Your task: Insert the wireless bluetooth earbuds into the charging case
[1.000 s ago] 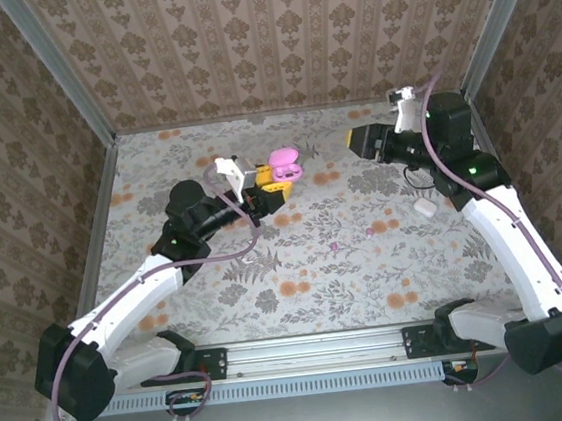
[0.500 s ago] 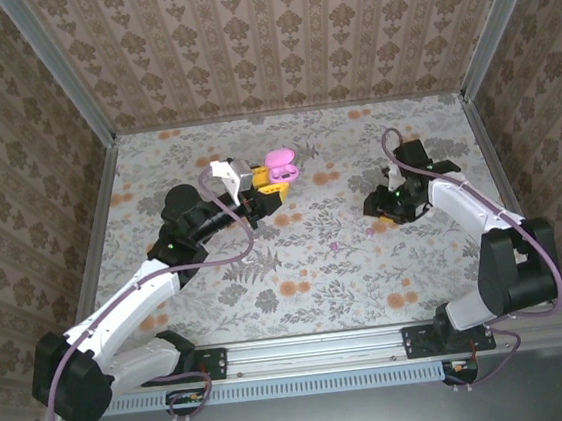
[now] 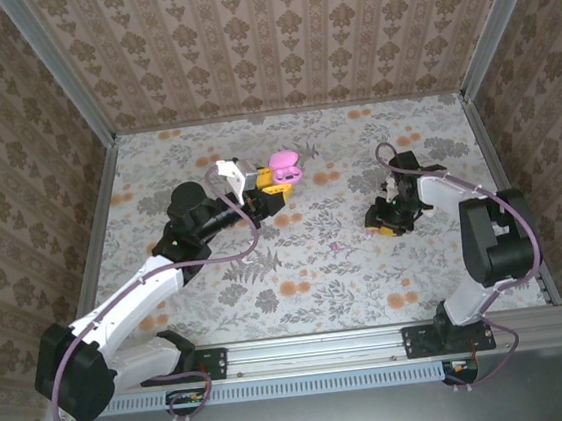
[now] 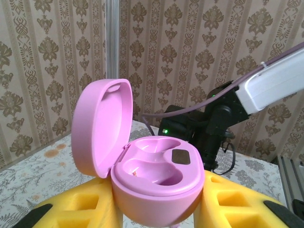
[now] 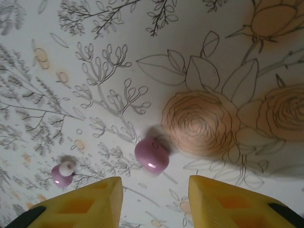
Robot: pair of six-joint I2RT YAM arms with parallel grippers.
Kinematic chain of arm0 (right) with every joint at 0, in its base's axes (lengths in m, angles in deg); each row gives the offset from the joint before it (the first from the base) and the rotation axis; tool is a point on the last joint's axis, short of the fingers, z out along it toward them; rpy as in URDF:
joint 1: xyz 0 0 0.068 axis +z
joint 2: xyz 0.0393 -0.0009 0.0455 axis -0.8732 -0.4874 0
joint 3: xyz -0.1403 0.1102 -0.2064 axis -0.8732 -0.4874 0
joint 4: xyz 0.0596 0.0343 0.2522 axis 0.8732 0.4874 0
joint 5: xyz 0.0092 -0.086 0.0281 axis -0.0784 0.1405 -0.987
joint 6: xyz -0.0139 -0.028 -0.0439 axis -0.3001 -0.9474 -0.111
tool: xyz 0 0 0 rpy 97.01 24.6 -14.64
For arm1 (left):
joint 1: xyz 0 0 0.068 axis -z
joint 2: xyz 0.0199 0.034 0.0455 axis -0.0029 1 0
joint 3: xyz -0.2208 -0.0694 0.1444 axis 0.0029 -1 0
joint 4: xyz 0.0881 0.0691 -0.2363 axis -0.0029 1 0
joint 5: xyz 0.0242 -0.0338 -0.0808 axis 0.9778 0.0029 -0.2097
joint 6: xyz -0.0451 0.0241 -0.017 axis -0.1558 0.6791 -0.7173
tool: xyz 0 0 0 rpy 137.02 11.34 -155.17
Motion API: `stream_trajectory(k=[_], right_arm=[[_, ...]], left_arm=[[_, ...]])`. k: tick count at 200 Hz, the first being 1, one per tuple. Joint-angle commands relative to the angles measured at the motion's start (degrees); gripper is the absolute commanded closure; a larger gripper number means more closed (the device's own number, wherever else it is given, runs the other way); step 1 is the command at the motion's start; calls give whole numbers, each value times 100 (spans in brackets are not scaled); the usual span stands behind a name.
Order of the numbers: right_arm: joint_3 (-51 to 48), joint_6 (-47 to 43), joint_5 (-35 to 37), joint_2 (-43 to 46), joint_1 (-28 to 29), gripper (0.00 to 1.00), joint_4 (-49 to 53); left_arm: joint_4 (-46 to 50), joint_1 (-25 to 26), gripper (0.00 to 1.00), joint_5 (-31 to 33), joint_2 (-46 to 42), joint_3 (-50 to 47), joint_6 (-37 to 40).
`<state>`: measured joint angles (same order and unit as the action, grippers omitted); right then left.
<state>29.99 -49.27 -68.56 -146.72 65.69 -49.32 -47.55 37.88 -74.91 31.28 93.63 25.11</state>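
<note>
Table (image 3: 369, 282) covered in floral print, grey sprigs and orange blooms. Lying directly on it, well apart: purple earbud (image 5: 151, 155) just beside an orange rose (image 5: 202, 123); second earbud (image 5: 62, 174), white-tipped.

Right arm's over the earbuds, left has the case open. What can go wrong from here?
1. The nearer earbud is small and rounded, and it lies beyond the open right jaws, not between them; closing could squirt it away.
2. The second earbud lies close by; a descending finger could knock it.
3. The charging case is pinched low between the left jaws; pressing an earbud in may tilt it.
</note>
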Motion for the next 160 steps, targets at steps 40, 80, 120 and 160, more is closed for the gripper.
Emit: stream_trajectory(k=[40, 80, 120, 160], right_arm=[[369, -328, -250, -461, -12, 64, 79], [376, -367, -301, -584, -12, 65, 109], [343, -417, -334, -579, -3, 66, 158], [272, -400, -327, -585, -3, 68, 75]], left_arm=[[14, 60, 64, -23, -84, 158, 26], [0, 60, 64, -30, -46, 177, 25], [25, 60, 64, -7, -55, 166, 44], [61, 56, 64, -16, -55, 189, 61]])
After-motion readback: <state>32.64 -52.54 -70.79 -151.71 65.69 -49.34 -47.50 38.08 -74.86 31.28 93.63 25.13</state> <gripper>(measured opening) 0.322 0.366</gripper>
